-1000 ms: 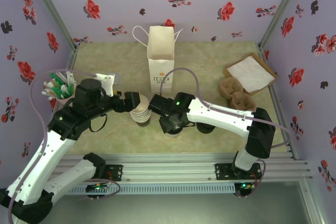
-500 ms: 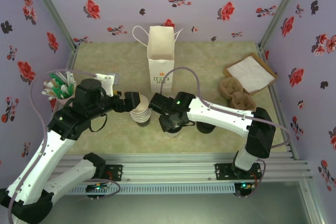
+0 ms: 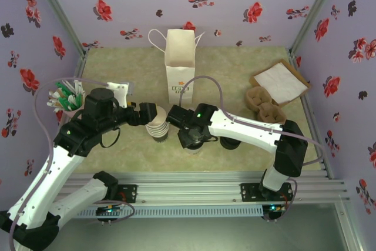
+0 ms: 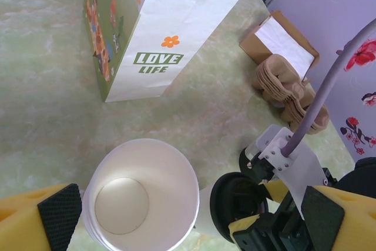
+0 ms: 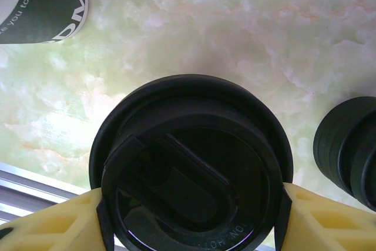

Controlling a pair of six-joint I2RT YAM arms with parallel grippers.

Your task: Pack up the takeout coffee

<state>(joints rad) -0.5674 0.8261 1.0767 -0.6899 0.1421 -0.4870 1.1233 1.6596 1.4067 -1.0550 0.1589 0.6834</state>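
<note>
The takeout coffee (image 5: pixel 191 163), a pale cup under a round black lid, stands on the table in front of the white paper bag (image 3: pixel 179 66). My right gripper (image 5: pixel 191 213) is shut on the lid's rim, one yellow finger on each side. In the left wrist view the coffee (image 4: pixel 235 204) sits just right of a stack of lidless cream cups (image 4: pixel 141 195). From above, the right gripper (image 3: pixel 191 139) hides most of the cup. My left gripper (image 4: pixel 191 221) hangs open over the cup stack (image 3: pixel 157 129), holding nothing; from above the left gripper (image 3: pixel 150 114) sits at the stack's left edge.
A stack of loose black lids (image 5: pixel 349 151) stands right of the coffee, and under the right arm the lids (image 3: pixel 229 142) also show. Cardboard cup carriers (image 3: pixel 264 105) and a napkin tray (image 3: pixel 281 83) lie at the right. A cup of green and white sticks (image 3: pixel 64 99) stands at the left wall.
</note>
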